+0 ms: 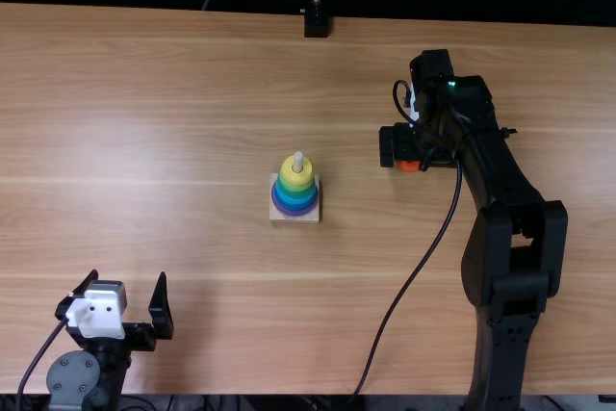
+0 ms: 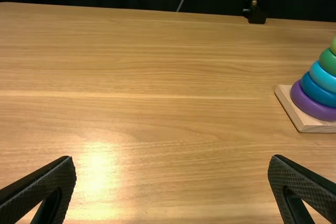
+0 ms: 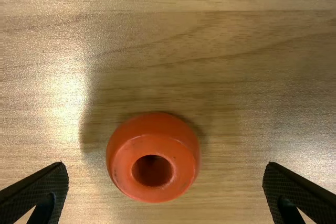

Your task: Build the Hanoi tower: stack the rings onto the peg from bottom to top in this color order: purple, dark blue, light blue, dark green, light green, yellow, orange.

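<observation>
Top view: stack built thru yellow, only orange ring left to add, btwn spread jaws of R gripper; L gripper jaws also apart.

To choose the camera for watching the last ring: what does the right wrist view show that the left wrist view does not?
Right wrist view: the orange ring, lying on the table with its hole visible.
Left wrist view: part of the ring stack, purple to light green, on its wooden base, and the table's far edge.
Both: tabletop, and an open gripper: the right gripper in the first, the left gripper in the second.
</observation>
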You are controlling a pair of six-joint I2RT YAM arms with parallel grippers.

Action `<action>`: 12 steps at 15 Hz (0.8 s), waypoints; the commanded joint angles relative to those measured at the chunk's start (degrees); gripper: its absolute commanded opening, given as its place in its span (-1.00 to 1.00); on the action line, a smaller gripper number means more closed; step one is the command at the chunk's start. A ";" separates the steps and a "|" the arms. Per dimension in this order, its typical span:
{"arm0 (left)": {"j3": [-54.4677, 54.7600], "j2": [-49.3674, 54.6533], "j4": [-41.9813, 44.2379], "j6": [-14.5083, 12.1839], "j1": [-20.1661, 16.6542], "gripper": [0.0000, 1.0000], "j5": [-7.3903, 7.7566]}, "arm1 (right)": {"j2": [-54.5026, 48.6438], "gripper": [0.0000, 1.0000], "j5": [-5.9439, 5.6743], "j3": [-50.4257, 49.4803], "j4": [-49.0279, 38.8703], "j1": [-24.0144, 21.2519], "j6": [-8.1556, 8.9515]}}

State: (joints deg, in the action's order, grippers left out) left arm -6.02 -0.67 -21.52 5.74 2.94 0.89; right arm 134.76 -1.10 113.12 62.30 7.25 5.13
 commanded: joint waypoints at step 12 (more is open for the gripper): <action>6.02 0.67 -4.53 -0.78 -0.30 1.00 0.70 | 2.53 -1.00 -0.27 0.70 1.04 0.40 -0.27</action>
State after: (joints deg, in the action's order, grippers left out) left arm -6.00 -0.67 -21.54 5.76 2.94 0.84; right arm 135.85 -1.08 113.25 63.18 7.25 5.04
